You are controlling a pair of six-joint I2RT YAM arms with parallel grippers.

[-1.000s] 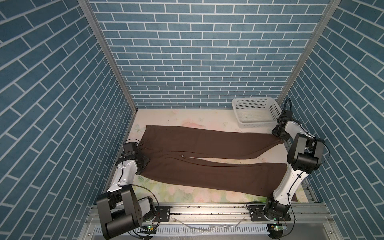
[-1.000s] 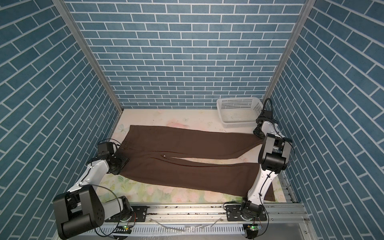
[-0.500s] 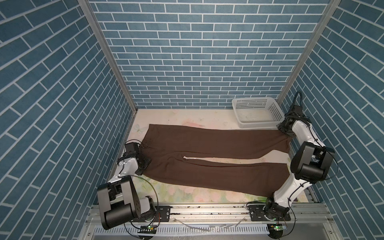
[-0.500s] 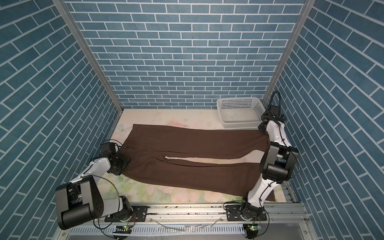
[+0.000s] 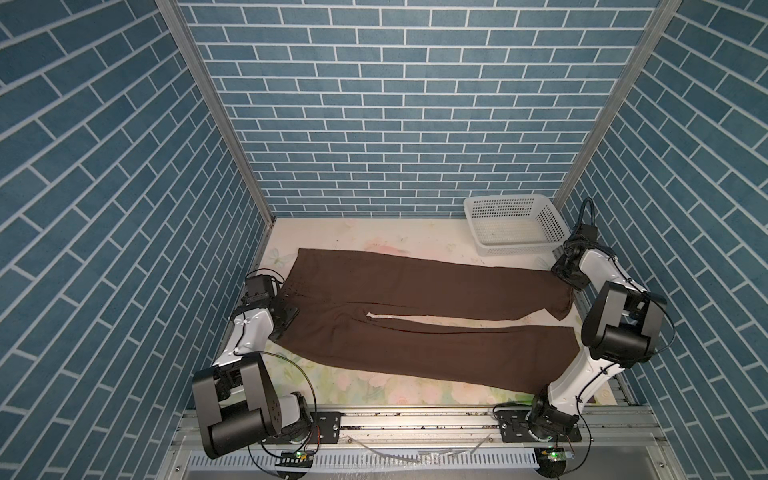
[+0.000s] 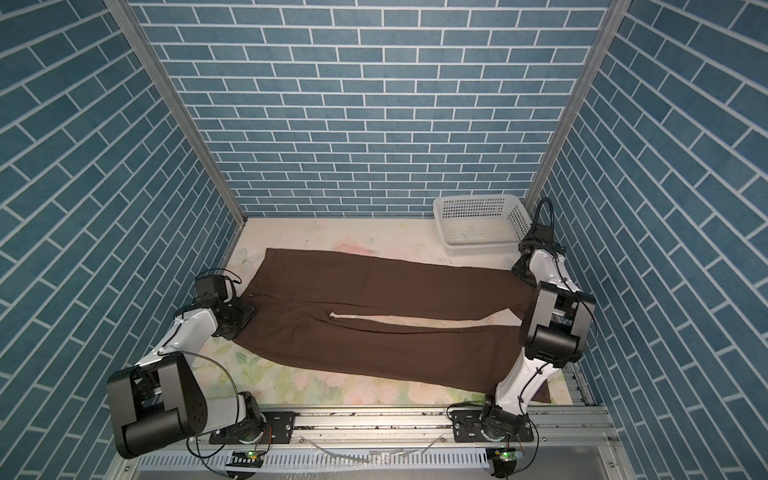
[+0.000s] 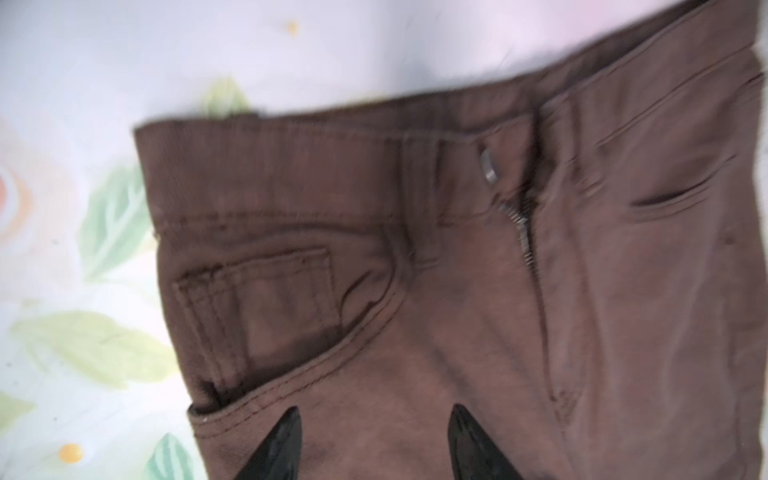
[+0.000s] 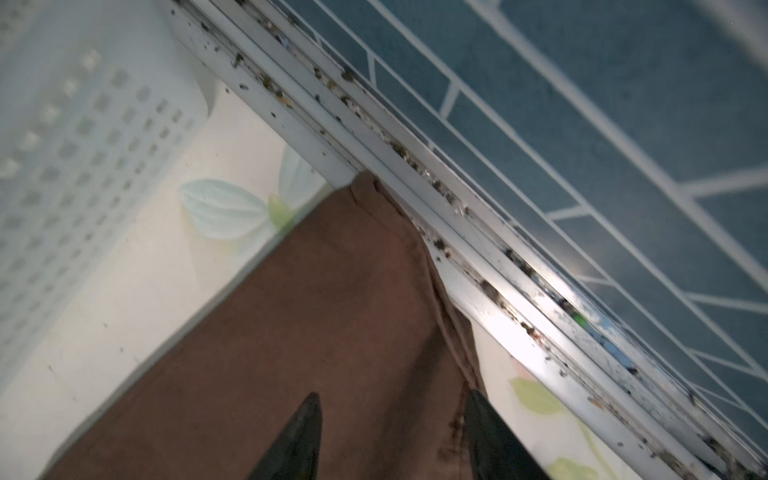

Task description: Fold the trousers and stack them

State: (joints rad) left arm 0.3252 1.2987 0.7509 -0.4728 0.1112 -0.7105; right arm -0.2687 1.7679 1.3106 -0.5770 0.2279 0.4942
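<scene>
A cell lined with blue brick-pattern walls is seen, floored by a worktop (image 5: 415, 245) under a pale floral cover. A white perforated basket (image 5: 515, 250) stands at the far right corner.

The trousers (image 5: 415, 299) are laid flat across the middle of the worktop, front side up. In the left wrist view the button (image 7: 489, 166), the partly open zip (image 7: 525, 232) and the front pockets are shown. No fold has been made, so the task is judged to be at its start: the cloth is spread and fairly smooth. One leg is yet to be laid over the other, the length shortened by further folds, and the bundle stacked.

The long axis runs from side to side, slanting slightly toward the front at the right. The waistband points left and the hems point right. The legs are parted in a narrow V, with a sliver of cover bared between them. The far hem is bunched against the metal rail (image 8: 457, 232) at the right edge.

The left claw (image 7: 376, 409) is held over the hip area beside the waistband, its tips spread and nothing gripped. The right claw (image 8: 392, 395) is poised over the far hem, likewise released, with cloth beneath it but not pinched.
</scene>
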